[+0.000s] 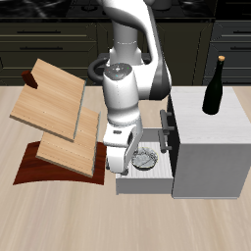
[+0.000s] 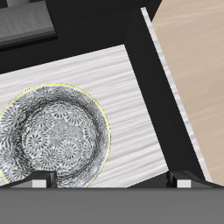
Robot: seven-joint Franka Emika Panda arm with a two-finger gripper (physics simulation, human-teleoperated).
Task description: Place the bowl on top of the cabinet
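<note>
We saw the bowl (image 2: 55, 140) lying in the cabinet's (image 1: 209, 142) open drawer (image 2: 131, 96), below our gripper (image 2: 112, 180) and offset towards one finger. The jaws were spread wide, holding nothing, not yet centred over its rim.

The white Franka arm (image 1: 125, 69) rises from its base behind the cabinet (image 1: 208, 137), folds forward at the elbow and drops its forearm straight down beside that cabinet's front. The wrist points vertically downward. The gripper (image 1: 123, 165) hangs low over the cabinet's pulled-out drawer, its two fingertips (image 2: 38, 181) spread well apart, nothing between them, neither touching anything.
</note>
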